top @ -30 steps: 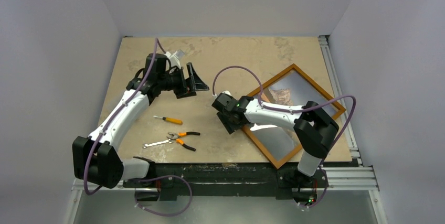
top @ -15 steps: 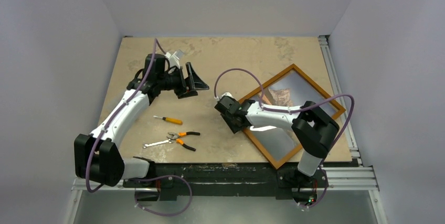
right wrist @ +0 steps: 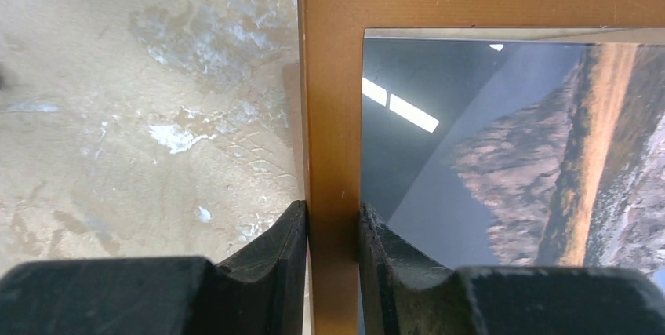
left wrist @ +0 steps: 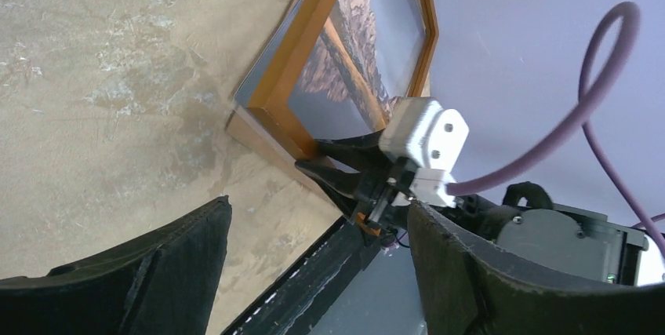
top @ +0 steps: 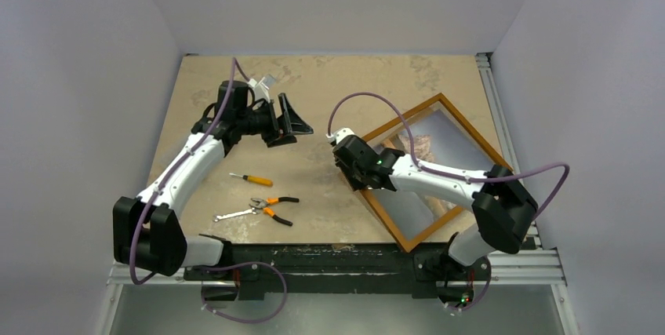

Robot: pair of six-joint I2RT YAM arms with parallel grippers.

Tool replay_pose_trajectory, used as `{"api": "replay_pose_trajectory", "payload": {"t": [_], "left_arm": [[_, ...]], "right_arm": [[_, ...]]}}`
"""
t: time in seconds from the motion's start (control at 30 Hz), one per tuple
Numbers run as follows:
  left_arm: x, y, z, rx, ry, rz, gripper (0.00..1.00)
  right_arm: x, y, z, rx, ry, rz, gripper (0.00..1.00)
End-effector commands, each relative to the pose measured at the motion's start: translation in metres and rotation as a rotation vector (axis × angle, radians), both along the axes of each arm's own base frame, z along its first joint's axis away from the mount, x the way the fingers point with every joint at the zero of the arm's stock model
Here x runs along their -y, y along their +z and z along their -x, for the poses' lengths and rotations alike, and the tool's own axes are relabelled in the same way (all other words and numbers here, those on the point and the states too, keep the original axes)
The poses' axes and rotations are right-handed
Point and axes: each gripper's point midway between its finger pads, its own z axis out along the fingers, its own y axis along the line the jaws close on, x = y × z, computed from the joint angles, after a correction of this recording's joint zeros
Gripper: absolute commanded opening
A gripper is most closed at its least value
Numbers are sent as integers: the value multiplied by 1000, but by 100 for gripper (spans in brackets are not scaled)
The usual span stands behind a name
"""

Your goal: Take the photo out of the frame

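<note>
Where the frame (right wrist: 333, 76) lay: on the right half of the table (top: 329, 84), cornerwise to its edges; whether flat or tipped up, could not tell.
photo (right wrist: 510, 154): lay beneath the frame, mountain side up, with glare streaks across its face.
right gripper (right wrist: 333, 221): was at the frame's left rail, close to a corner.
right jaws: were nearly together and pinched that rail; one finger was on the outer side toward bare table, the other on the inner side over the photo's edge.
left gripper (left wrist: 317, 264): was above the table left of centre, well apart from the frame and pointed toward it.
left jaws: were spread wide, with nothing between them and touching nothing.
loose tools: screwdriver (top: 252, 180), pliers (top: 276, 208) and wrench (top: 234, 215) lay near the left arm, apart from both grippers.
</note>
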Motion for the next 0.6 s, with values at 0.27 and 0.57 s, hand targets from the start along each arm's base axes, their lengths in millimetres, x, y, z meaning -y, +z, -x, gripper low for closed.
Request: {"api": "replay_pose_trajectory", "payload": {"t": [0.27,0.57], "left_arm": [[1,1,-3,9,0,27,79],[1,-9,0,-52,32,48,79]], "right_arm": [[8,65,-22,108,13,-7,0],[-1,83,-44,103,153,155,0]]}}
